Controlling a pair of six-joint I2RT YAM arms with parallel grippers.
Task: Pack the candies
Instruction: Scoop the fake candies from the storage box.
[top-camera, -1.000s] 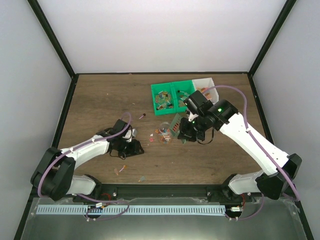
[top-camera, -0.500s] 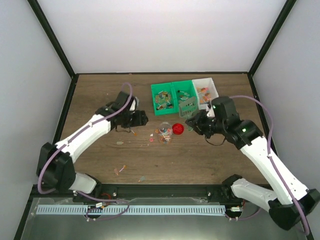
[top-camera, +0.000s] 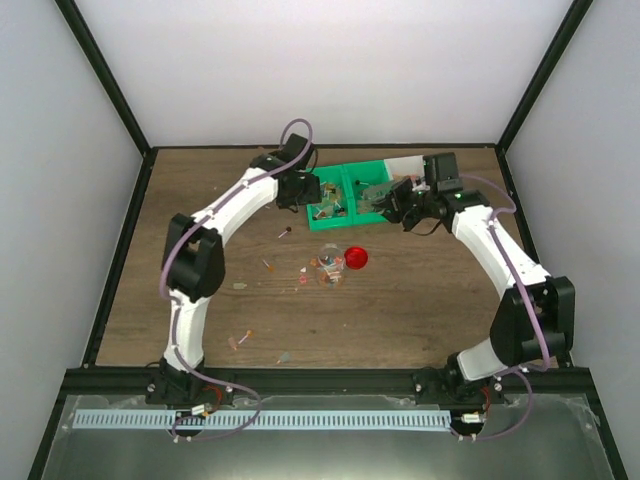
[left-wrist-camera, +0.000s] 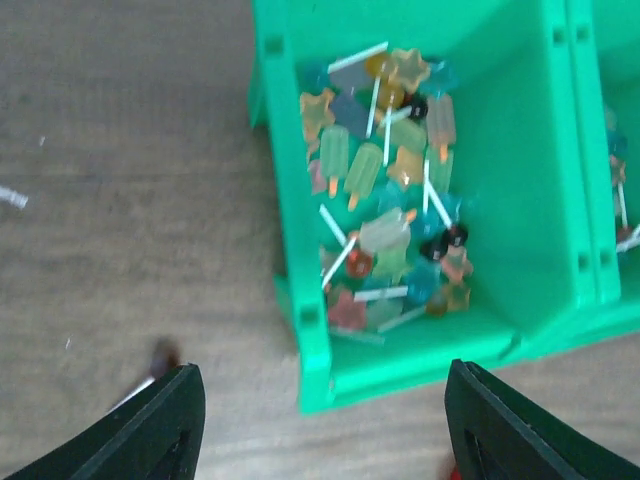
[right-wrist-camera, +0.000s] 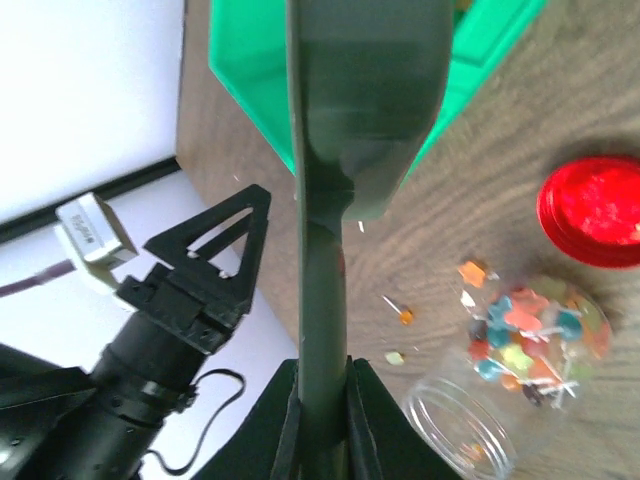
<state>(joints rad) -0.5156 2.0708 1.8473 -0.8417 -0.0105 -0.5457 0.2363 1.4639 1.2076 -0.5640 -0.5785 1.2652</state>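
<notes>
Candies (left-wrist-camera: 385, 190) in bin (left-wrist-camera: 505, 230), jar (top-camera: 329, 268) before bin, lid (top-camera: 356, 258) right of jar

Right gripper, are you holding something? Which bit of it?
Yes. The right gripper is shut on the green scoop, pinching its thin handle. The left gripper is open and holds nothing.

left arm stretched far | left pincer (left-wrist-camera: 320, 425) jaws apart | right pincer (right-wrist-camera: 325, 420) clamped on scoop (right-wrist-camera: 365, 110)

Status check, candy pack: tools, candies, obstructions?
Left tool open over bin candies. Right tool shut on scoop. Jar upright, lid off. Loose candies on table.
</notes>
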